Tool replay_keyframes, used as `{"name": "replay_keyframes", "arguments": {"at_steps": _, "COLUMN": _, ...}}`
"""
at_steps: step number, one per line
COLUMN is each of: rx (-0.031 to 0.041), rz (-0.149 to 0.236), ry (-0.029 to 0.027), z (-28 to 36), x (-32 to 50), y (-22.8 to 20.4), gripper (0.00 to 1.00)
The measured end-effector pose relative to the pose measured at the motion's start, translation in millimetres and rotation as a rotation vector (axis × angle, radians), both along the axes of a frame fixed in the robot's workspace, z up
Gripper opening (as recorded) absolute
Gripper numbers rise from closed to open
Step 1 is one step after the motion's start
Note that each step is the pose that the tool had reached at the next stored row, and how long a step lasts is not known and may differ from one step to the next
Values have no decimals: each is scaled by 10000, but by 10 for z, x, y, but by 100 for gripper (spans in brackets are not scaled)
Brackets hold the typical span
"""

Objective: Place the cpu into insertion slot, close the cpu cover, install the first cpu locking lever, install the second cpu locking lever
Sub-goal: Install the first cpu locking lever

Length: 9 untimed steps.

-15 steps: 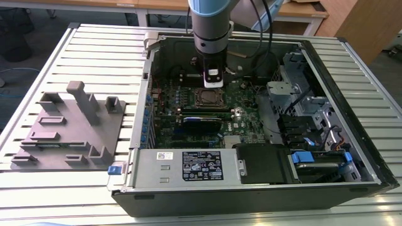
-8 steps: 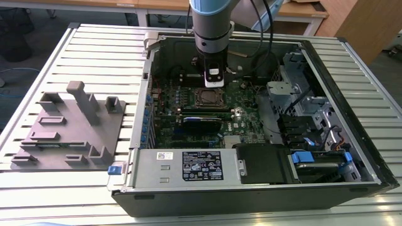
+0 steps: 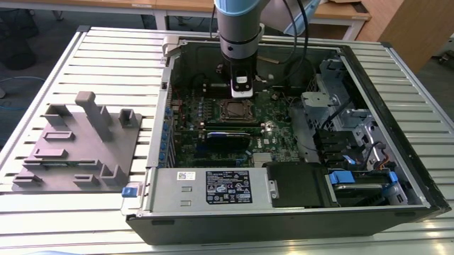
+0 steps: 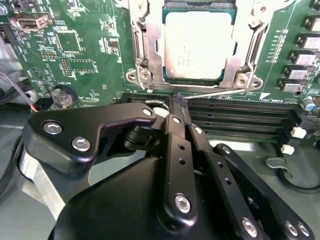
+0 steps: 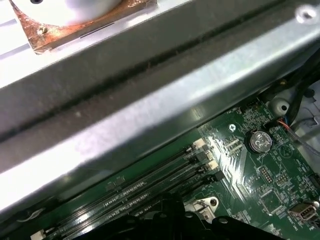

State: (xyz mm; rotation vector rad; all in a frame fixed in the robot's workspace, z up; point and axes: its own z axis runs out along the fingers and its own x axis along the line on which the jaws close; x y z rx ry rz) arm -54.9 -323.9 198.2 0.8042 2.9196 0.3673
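Inside the open computer case (image 3: pixel 369 74), I am hanging straight down over the motherboard (image 4: pixel 80 65), and my gripper (image 4: pixel 179 103) is sitting just beside the insertion slot (image 3: pixel 224 110). In the second wrist view my fingers are lying drawn together with no gap showing between them. Their tips are resting at the end of a thin wire locking lever (image 4: pixel 217 93), though I cannot tell whether I am pinching it or only touching it. That lever is the thing my work is turning on. Its long axis is running away from my fingertips along the socket edge nearest me, roughly parallel to the long black memory slots (image 4: pixel 240 120), in the narrow strip between them and the socket. The socket itself is lying just past the lever from my tips. The cpu (image 4: pixel 195 45) is sitting flat in the slot, its pale silver-grey face catching the light. The cpu cover (image 4: pixel 241 45) is lying down around it, a silvery frame with the chip showing through its cut-out middle. Judging by its slight slant, I am reckoning that the lever is not yet latched.
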Motion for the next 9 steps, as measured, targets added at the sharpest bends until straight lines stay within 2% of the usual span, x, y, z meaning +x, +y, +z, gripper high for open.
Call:
{"name": "replay_keyframes", "arguments": {"at_steps": 5, "rx": -12, "rz": 3, "ry": -2, "z": -1, "x": 1, "y": 18, "gripper": 11}}
{"name": "replay_keyframes", "arguments": {"at_steps": 7, "rx": -51, "rz": 0, "ry": -12, "z": -4, "x": 0, "y": 19, "gripper": 11}}
{"name": "replay_keyframes", "arguments": {"at_steps": 9, "rx": -133, "rz": 0, "ry": -17, "z": -6, "x": 0, "y": 21, "gripper": 11}}
